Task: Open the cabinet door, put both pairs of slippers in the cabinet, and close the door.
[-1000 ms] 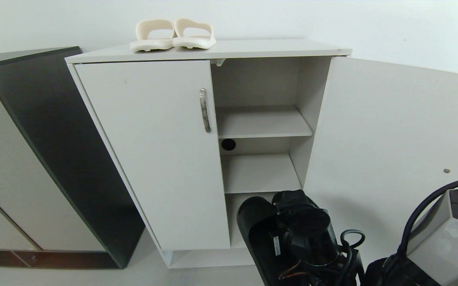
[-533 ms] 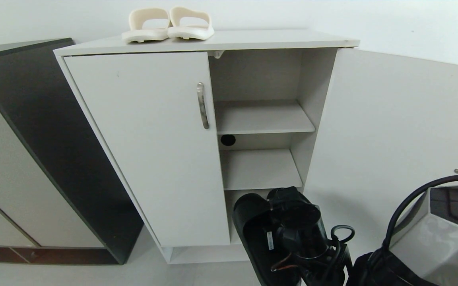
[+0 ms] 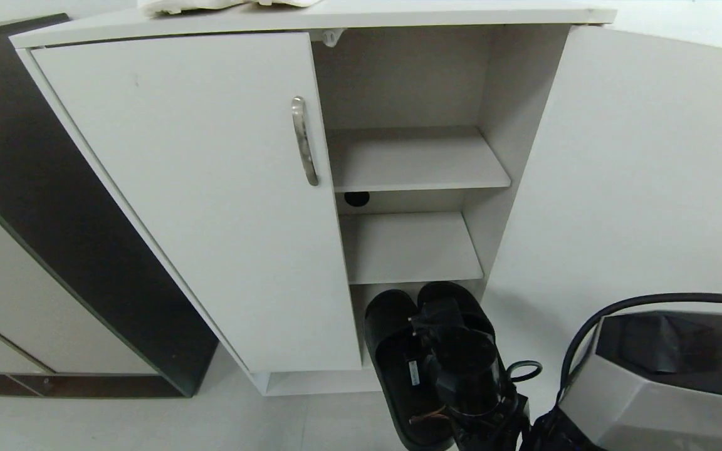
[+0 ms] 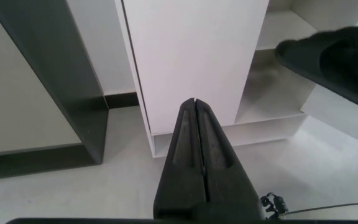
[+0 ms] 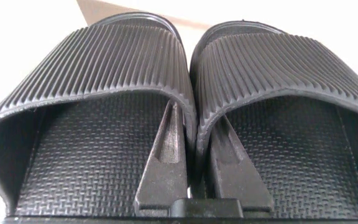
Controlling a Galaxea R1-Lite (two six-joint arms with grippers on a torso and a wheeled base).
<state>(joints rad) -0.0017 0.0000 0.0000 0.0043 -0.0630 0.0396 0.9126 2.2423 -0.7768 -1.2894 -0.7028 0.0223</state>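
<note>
Right wrist view: clamps the black slippers (image 5: 110, 81) with the right gripper (image 5: 194, 115), fingers under the straps, pinching the two adjoining inner walls together. Holds them at the mouth of the cabinet (image 3: 524, 94)'s lowest compartment, toes inward. Probably light, rubbery, ribbed enough to resist slipping; floppy, so best gripped near the strap roots. Shows left gripper (image 4: 194, 109) pressed shut, empty, low before the closed door; cream slippers (image 3: 167, 6) on top.

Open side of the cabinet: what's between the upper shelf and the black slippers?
Head view: a lower shelf, bare, and a round hole just under the upper shelf. The black slippers are below that, at the bottom opening.
</note>
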